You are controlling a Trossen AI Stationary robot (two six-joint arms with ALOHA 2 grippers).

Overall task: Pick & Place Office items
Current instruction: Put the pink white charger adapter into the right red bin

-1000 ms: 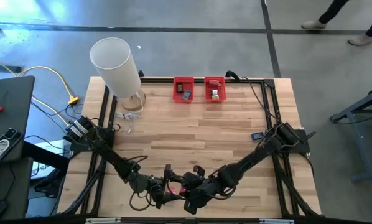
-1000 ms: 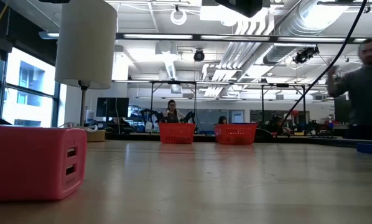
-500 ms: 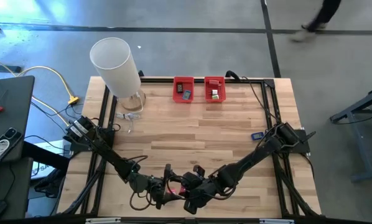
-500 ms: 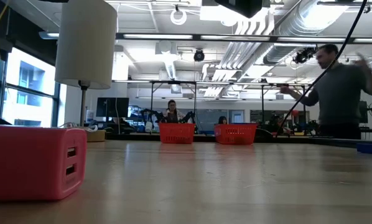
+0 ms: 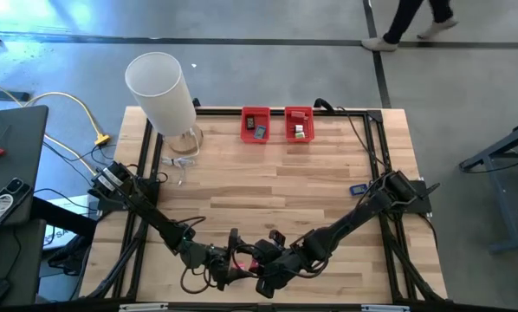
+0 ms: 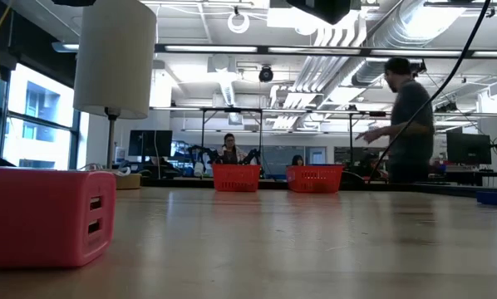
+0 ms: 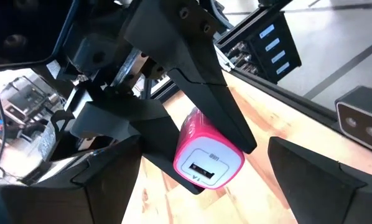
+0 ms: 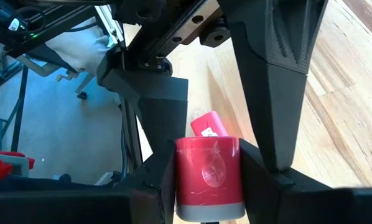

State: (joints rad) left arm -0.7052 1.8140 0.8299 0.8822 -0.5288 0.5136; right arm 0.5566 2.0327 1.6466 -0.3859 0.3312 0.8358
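1. Your right gripper is clamped on a red block at the table's near edge; from above, both arms bunch there and hide it.
2. Your left gripper stands spread wide, empty, framing the charger block in your right gripper.
3. The charger's face label is too small to read.

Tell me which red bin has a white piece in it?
The bin on the right arm's side: a white piece lies inside, while the other bin shows a dark piece.
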